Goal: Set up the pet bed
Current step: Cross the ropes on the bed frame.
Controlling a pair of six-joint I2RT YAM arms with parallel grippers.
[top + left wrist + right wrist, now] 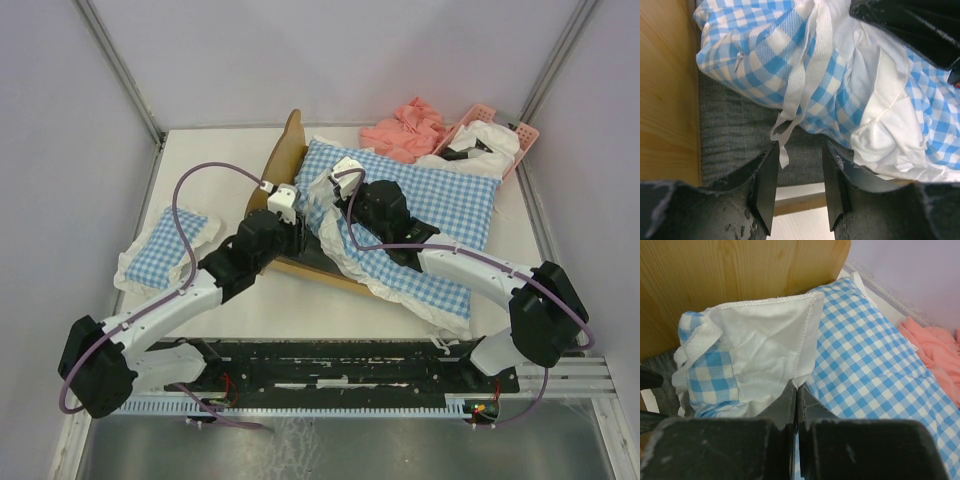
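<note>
The pet bed (pixel 288 150) stands mid-table, its wood headboard (pixel 740 270) upright and its grey fabric base (pixel 735 135) showing. A large blue-and-white checked cushion (pixel 445 205) lies partly over the bed, with its near corner bunched up. My right gripper (pixel 796 386) is shut on the cushion's white frill (pixel 765 335) at that corner, close to the headboard. My left gripper (pixel 800 150) hovers open over the grey base beside the wood side rail (pixel 665 100), with the end of a white tie strap between its fingers. The rest of the strap (pixel 790 125) dangles just ahead of its left fingertip.
A small checked cushion (pixel 165 243) lies at the left of the table. A pink cloth (pixel 405 130) and a pink plastic basket (pixel 500 135) holding white items sit at the back right. Metal corner posts and walls enclose the table.
</note>
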